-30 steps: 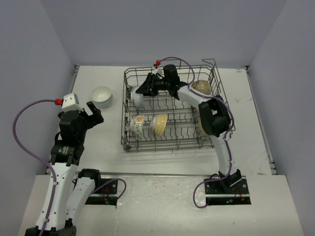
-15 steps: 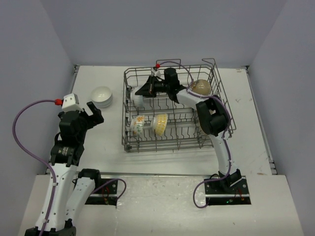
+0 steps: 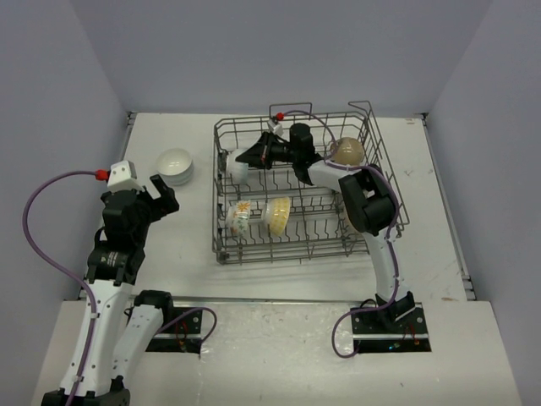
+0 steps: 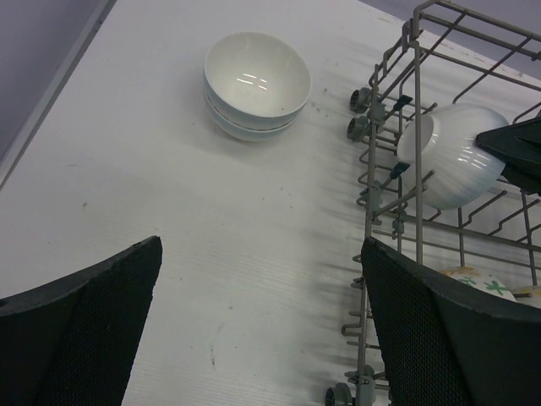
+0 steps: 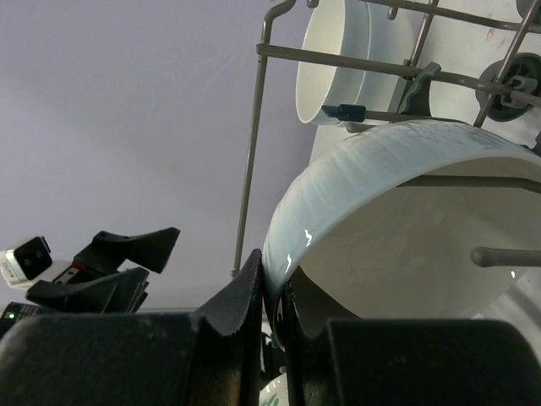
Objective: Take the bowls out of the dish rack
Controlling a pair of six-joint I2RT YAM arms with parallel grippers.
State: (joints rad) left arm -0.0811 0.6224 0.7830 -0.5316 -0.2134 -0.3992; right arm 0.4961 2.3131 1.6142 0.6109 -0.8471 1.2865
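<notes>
The dark wire dish rack (image 3: 297, 247) stands mid-table. My right gripper (image 3: 256, 155) reaches into its far left corner and is shut on the rim of a plain white bowl (image 3: 237, 162). In the right wrist view the fingers (image 5: 272, 283) pinch that rim (image 5: 397, 228). Two floral bowls (image 3: 237, 216) (image 3: 275, 213) stand on edge in the rack's front row. A beige bowl (image 3: 347, 151) sits at its far right. Two white bowls (image 3: 175, 165) are stacked on the table left of the rack. My left gripper (image 3: 156, 196) is open and empty above bare table (image 4: 260, 254).
The left wrist view shows the stacked bowls (image 4: 256, 83), the rack's left wall (image 4: 416, 169) and the held bowl (image 4: 452, 156) behind it. Grey walls close the table at the back and sides. The right arm's elbow (image 3: 368, 203) hangs over the rack's right side.
The right wrist has shifted slightly right and the white bowl in its fingers has risen a little at the rack's left end. The left arm has not moved.
</notes>
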